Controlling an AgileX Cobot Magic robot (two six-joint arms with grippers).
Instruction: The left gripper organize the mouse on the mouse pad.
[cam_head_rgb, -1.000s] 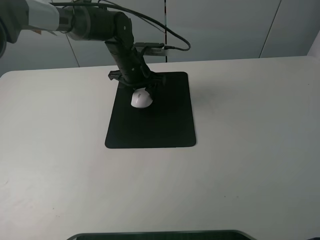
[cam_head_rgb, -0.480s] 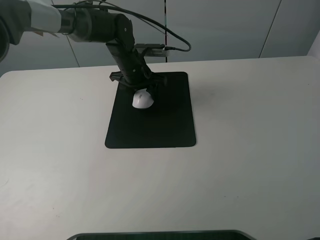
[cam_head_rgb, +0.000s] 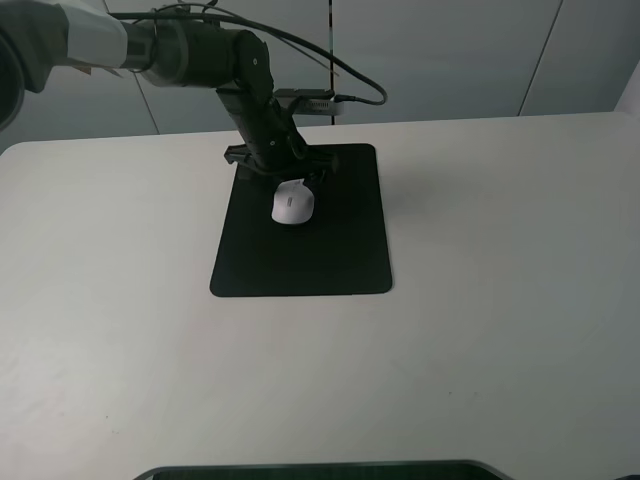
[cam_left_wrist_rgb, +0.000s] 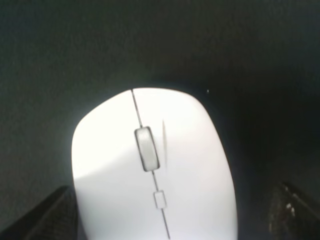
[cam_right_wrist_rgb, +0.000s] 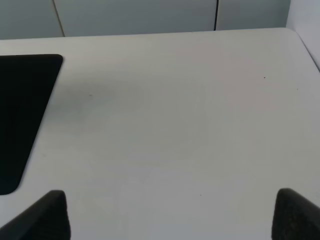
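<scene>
The white-grey mouse (cam_head_rgb: 292, 205) lies on the upper middle of the black mouse pad (cam_head_rgb: 330, 260), its scroll wheel (cam_left_wrist_rgb: 146, 155) showing in the left wrist view. My left gripper (cam_head_rgb: 287, 180) reaches down from the far left and straddles the mouse's rear. In the left wrist view the mouse (cam_left_wrist_rgb: 150, 170) fills the space between the dark fingertips (cam_left_wrist_rgb: 50, 212). One finger is against its side and a narrow dark gap shows at the other. The jaws stand wide apart.
The white table (cam_head_rgb: 500, 300) spreads around the pad. The left arm's black cable (cam_head_rgb: 350, 85) loops behind the pad's far edge. My right gripper (cam_right_wrist_rgb: 170, 220) hovers over bare table to the right of the pad's corner (cam_right_wrist_rgb: 25, 100), fingers apart.
The left gripper and the mouse have shifted slightly right on the pad. The mouse has turned from a tilt to lie square with the pad's edges.
</scene>
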